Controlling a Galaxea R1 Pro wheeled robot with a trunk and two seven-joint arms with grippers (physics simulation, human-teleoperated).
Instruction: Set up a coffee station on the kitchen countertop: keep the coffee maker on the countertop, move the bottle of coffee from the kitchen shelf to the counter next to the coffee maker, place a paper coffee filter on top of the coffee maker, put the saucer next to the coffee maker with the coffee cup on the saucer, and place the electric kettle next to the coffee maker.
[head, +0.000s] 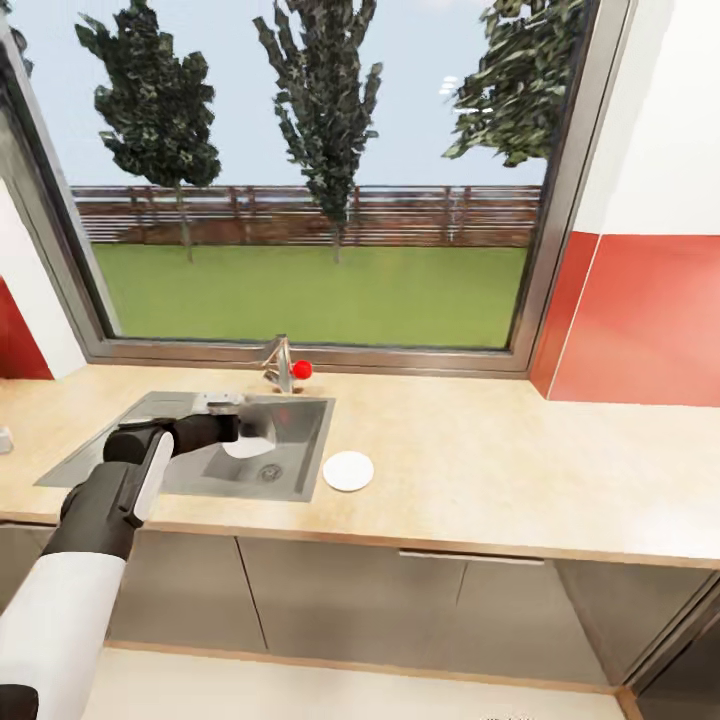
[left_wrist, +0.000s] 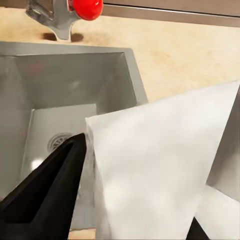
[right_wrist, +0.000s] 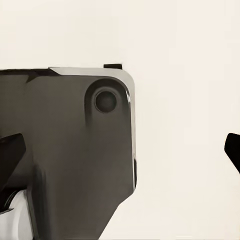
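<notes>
The left gripper (head: 238, 432) holds the white paper coffee filter (left_wrist: 150, 165) tight over the sink (head: 300, 470), and the saucer (head: 348, 471) sits just to its right on the kitchen countertop (head: 480, 470).

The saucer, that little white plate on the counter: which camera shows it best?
The head view. There the saucer lies whole and unobstructed on the kitchen countertop, just beside the sink's right edge. The left wrist view looks into the sink basin past a held white sheet; the right wrist view faces a dark panel.
</notes>
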